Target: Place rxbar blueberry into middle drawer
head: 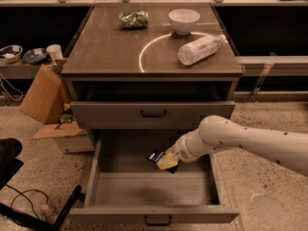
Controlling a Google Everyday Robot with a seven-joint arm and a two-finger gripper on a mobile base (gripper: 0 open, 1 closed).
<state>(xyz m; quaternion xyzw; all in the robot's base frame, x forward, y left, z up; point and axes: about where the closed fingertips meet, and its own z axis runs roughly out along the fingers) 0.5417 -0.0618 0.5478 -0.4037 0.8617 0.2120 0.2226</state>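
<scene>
You see the middle drawer (144,189) pulled out wide: a deep boxy tray of grey metal with a plain, smooth floor and a small dark handle on its front. The gripper (167,161) hangs over the back part of this tray. Its tan fingers (169,160) are closed on the rxbar blueberry (155,155), a small flat dark packet held above the floor. Just above is a shallower grey drawer front (110,115). On the brown cabinet top (106,52) stand a round white bowl (184,20) and a crinkled green bag (134,19), and a white bottle (201,49) lies on its side.
</scene>
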